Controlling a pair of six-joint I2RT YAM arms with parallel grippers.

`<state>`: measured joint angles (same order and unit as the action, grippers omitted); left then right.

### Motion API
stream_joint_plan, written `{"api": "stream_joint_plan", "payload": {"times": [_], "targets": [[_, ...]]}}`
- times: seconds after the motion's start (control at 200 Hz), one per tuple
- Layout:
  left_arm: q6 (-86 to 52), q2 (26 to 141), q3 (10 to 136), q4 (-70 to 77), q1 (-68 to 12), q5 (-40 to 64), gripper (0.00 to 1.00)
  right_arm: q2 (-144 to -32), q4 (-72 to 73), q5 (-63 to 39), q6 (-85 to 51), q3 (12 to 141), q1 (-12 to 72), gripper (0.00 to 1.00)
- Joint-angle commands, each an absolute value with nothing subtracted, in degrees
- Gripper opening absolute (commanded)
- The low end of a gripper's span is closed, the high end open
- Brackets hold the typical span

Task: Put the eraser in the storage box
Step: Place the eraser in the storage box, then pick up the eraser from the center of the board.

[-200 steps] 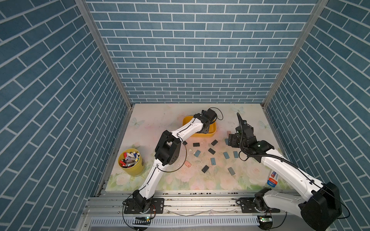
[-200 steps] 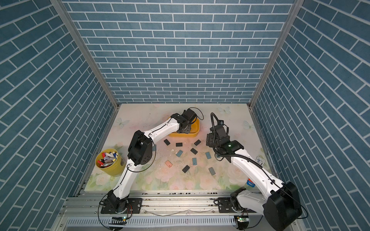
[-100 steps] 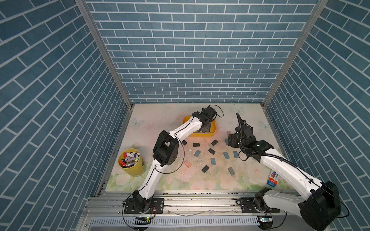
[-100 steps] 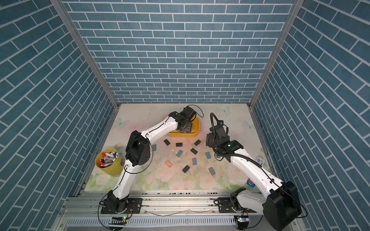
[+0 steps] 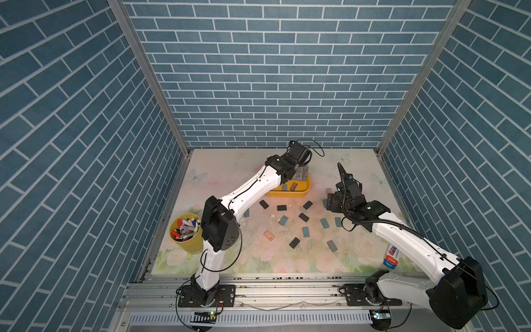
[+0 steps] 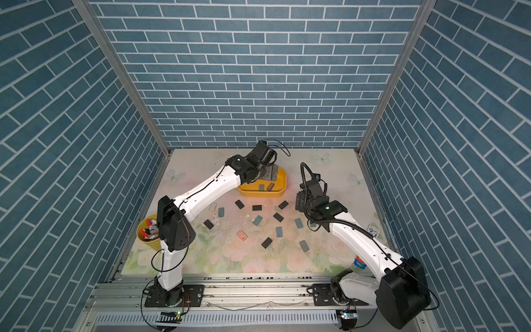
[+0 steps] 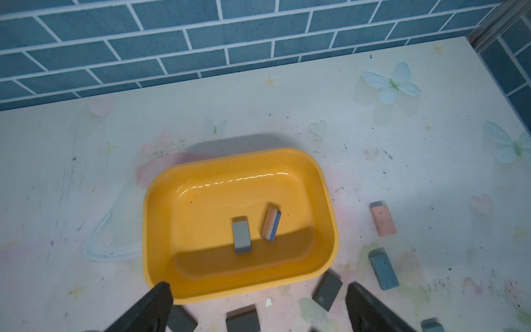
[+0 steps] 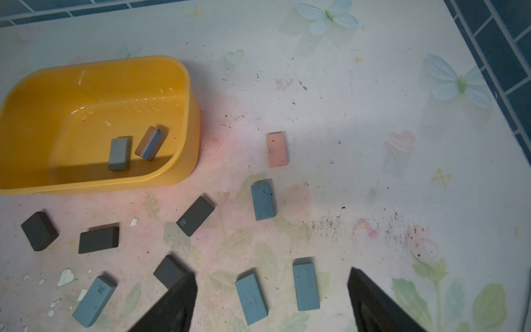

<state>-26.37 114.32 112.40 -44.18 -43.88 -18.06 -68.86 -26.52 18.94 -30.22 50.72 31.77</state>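
The storage box (image 7: 207,201), a shallow yellow tub, stands at the back middle of the table in both top views (image 5: 284,194) (image 6: 261,194). Two erasers are inside: a grey eraser (image 7: 241,234) lying flat and a pink-and-blue eraser (image 7: 271,222) tilted on its edge beside it. My left gripper (image 7: 257,284) hangs open above the box's near rim (image 5: 300,174), holding nothing. My right gripper (image 8: 271,271) (image 5: 332,202) is open above two teal erasers (image 8: 306,283), right of the box, with nothing between its fingers.
Several black, teal and pink erasers (image 5: 269,235) lie scattered on the flowered mat in front of the box, among white crumbs. A round yellow cup of pens (image 5: 186,231) stands at the left edge. A small tube (image 5: 392,257) lies at the right front. Brick walls close three sides.
My left gripper has opened wide above the box and its wrist has risen well up. The right arm has not moved.
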Motion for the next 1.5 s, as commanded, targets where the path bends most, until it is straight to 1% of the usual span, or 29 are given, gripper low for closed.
{"api": "stream_joint_plan", "payload": {"times": [0.0,0.175,0.28,0.595,0.735,1.085,1.495], "targets": [[-28.38,108.68,104.35,-43.03,-44.3,-21.57,0.99,-70.37,-30.64,18.68,-34.67,51.06,31.9,0.84],[-31.77,100.02,90.11,-40.27,-44.39,-23.82,0.99,-70.42,-30.02,15.07,-36.97,46.35,32.24,0.84],[-33.8,96.17,84.6,-40.58,-44.47,-25.62,0.99,-70.4,-30.55,14.15,-38.03,44.77,32.99,0.83],[-38.85,86.73,68.46,-38.87,-44.63,-22.72,0.99,-70.93,-34.64,14.06,-42.19,41.9,37.96,0.8],[-39.36,83.9,63.39,-38.85,-44.65,-22.98,0.99,-70.86,-36.98,14.11,-44.47,40.73,40.88,0.76],[-39.75,80.77,56.9,-38.8,-44.65,-22.06,0.99,-69.79,-41.02,14.33,-50.82,36.97,47.9,0.69],[-39.84,80.29,54.79,-38.44,-44.65,-21.89,0.99,-72.48,-38.09,14.24,-51.61,34.24,48.49,0.61]]}}
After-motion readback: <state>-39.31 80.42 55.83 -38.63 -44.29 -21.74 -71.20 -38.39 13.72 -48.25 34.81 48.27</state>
